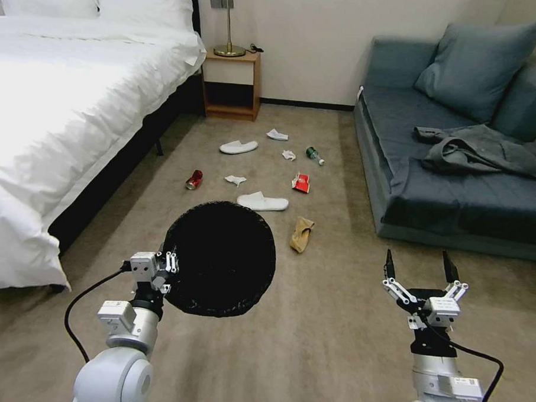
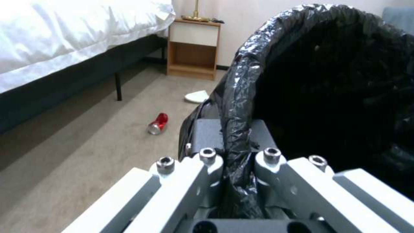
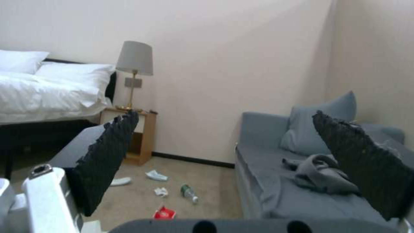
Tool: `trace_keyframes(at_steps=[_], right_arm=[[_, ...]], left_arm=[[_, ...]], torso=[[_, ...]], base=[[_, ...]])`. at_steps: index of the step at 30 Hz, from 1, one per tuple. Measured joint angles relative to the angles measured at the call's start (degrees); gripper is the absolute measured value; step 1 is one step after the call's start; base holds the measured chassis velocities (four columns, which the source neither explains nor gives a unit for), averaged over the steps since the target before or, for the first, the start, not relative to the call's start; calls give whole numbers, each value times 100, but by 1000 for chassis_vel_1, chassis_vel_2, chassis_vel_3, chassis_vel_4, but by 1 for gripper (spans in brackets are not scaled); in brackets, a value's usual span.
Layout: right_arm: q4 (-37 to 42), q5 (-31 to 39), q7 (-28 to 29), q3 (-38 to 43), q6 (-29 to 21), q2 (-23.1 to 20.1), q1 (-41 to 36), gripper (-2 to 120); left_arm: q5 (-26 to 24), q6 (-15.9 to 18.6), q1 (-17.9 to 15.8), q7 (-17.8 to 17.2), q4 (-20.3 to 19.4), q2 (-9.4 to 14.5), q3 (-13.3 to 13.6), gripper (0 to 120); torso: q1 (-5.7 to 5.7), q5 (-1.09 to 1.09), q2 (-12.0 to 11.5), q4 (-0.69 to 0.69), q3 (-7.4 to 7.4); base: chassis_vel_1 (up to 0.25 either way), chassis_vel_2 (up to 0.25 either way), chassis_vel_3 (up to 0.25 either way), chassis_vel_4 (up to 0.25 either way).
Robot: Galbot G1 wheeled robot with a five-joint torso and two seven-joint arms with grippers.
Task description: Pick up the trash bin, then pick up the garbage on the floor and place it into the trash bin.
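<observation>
Now the left gripper (image 1: 169, 274) is pinching the near rim of the round black trash bin (image 1: 219, 258), which has a crinkly black plastic bag lining it. In the left wrist view the two grey fingers (image 2: 207, 161) squeeze the bag-wrapped rim (image 2: 235, 129) between them. The bin hangs above the tan carpet (image 1: 309, 345), just to the right of this claw, with its dark open mouth facing up at the head camera.

Far off to the left of the claw is the big bed with white sheets (image 1: 59, 97). Beyond the claw, a little to its right, lies the crushed red can (image 1: 194, 179) on the floor. Farther past the bin lie two white slippers (image 1: 262, 202), some white crumpled tissues (image 1: 235, 179), a red snack packet (image 1: 301, 182) and a green plastic bottle (image 1: 314, 155). A floppy tan paper bag (image 1: 301, 234) lies just right of the bin. A small wooden bedside table (image 1: 231, 84) with a brass lamp stands by the far wall.

The right gripper (image 1: 420, 268) is held up over the carpet, well apart from the bin, and its two black pointed fingers (image 1: 389, 264) are spread wide with nothing between them. To the right of this claw, farther back, is the blue-grey sofa (image 1: 457, 197) with a rumpled grey cloth (image 1: 477, 151) on its seat.
</observation>
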Motion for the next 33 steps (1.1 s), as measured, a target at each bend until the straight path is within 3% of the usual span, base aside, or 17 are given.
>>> trace_keyframes(at_steps=[19, 33], right_arm=[[16, -2, -9, 14, 27, -26, -39, 100], [5, 7, -180, 7, 182, -28, -46, 100]], left_arm=[[36, -4, -3, 4, -5, -8, 25, 3], [64, -4, 3, 6, -5, -17, 24, 3]], torso=[[1, 0, 1, 1, 1], [-1, 1, 1, 0, 0]], base=[[-307, 310, 291, -298], [19, -7, -5, -8]])
